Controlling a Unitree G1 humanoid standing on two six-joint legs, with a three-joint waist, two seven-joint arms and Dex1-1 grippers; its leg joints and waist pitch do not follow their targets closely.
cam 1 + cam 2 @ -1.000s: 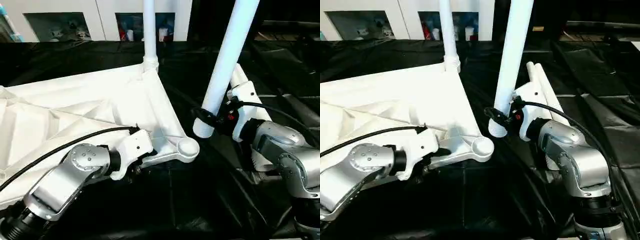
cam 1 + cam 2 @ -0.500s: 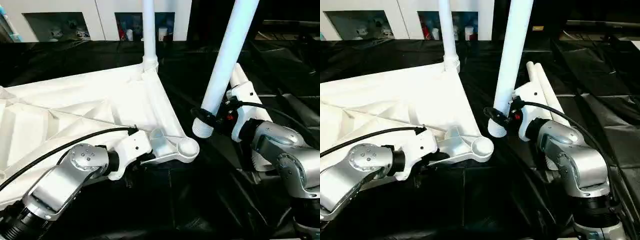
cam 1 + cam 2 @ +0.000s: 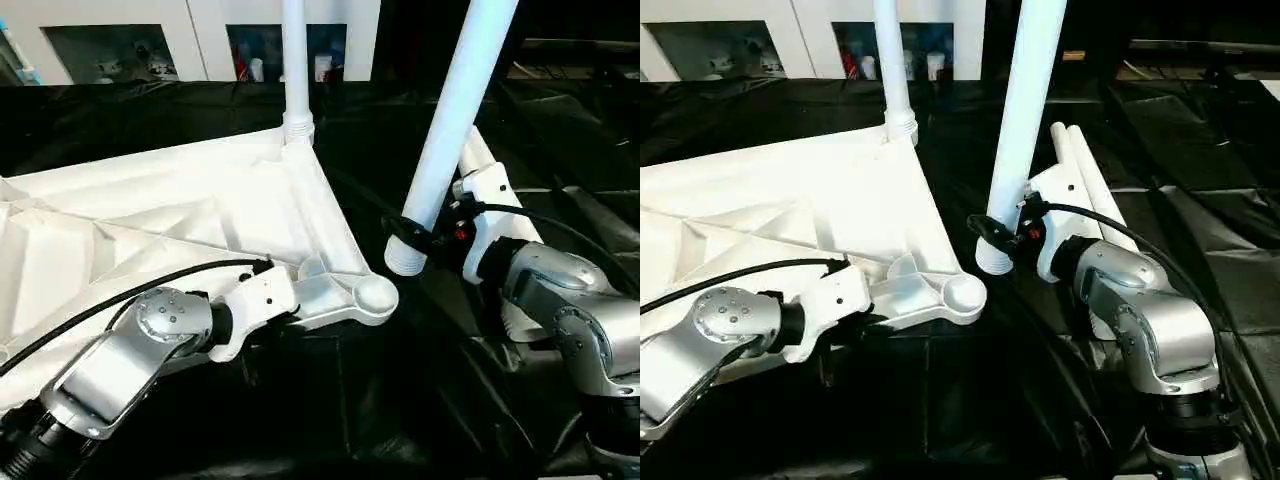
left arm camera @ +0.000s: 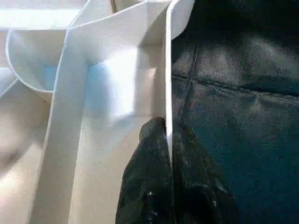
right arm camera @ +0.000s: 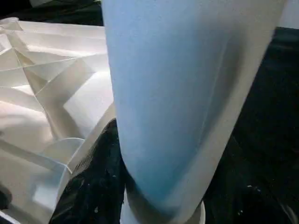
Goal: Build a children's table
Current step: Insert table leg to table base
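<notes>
At the same height as a moment ago, the near corner of the tabletop sits with its round corner socket over the black sheet. Left gripper is pinched tight on the tabletop's thin edge wall, one black finger either side. Just right of that socket, the right gripper is clamped around a leg near its flared end, holding it tilted, close but not in. Two spare legs lie behind the right arm. Far corner, an upright leg stands seated in its socket.
</notes>
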